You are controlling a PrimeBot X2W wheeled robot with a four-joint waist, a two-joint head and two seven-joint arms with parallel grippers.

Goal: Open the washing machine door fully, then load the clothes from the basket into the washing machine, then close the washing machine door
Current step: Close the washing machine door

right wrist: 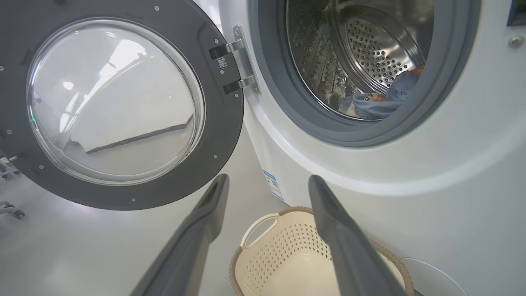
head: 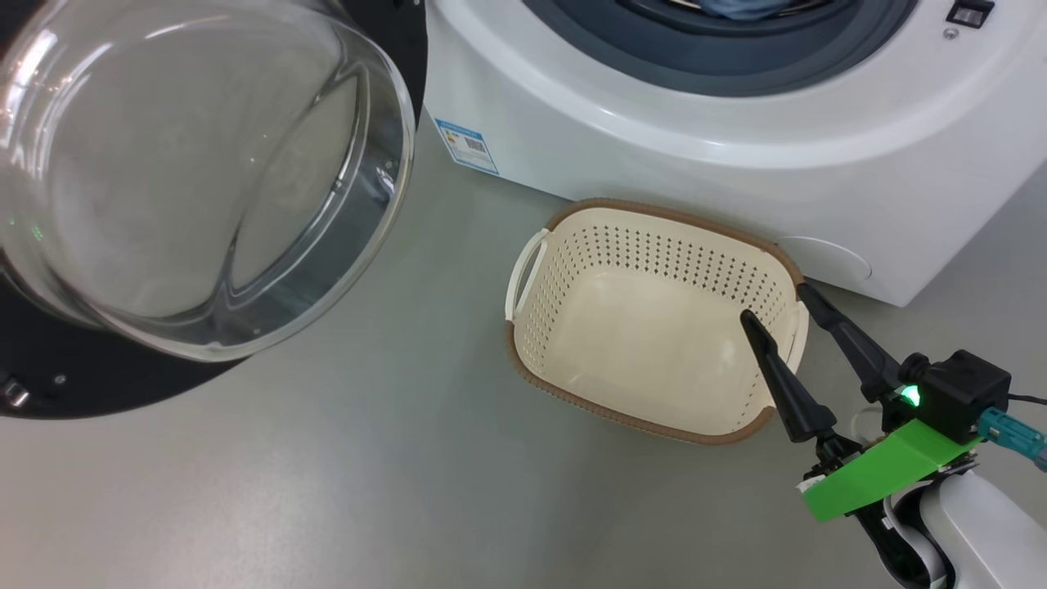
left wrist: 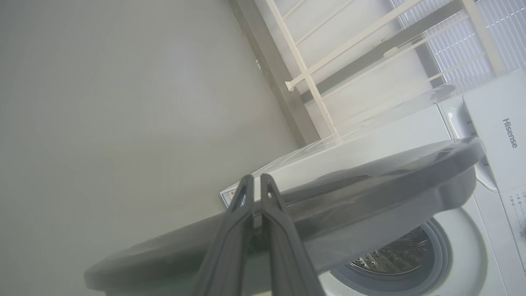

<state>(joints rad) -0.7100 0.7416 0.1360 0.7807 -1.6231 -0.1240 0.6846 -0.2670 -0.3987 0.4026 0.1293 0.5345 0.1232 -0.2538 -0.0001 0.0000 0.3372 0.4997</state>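
The washing machine door (head: 188, 164) stands swung wide open at the left, its glass bowl facing me. The white washing machine (head: 654, 123) fills the top right. Light blue clothes (right wrist: 378, 102) lie inside its steel drum (right wrist: 370, 49). The cream basket (head: 532, 327) sits on the floor against the machine's front, with nothing inside it. My right gripper (head: 777, 303) hovers open over the basket's right rim, with nothing between its fingers. In the left wrist view my left gripper (left wrist: 255, 179) is shut and empty, lying close against the door's dark rim (left wrist: 370, 185); I cannot tell whether it touches.
Grey floor (head: 368, 474) spreads left of and in front of the basket. A white railing (left wrist: 312, 78) and a wall stand behind the machine. The open door's black rim (head: 82, 384) overhangs the floor at the left.
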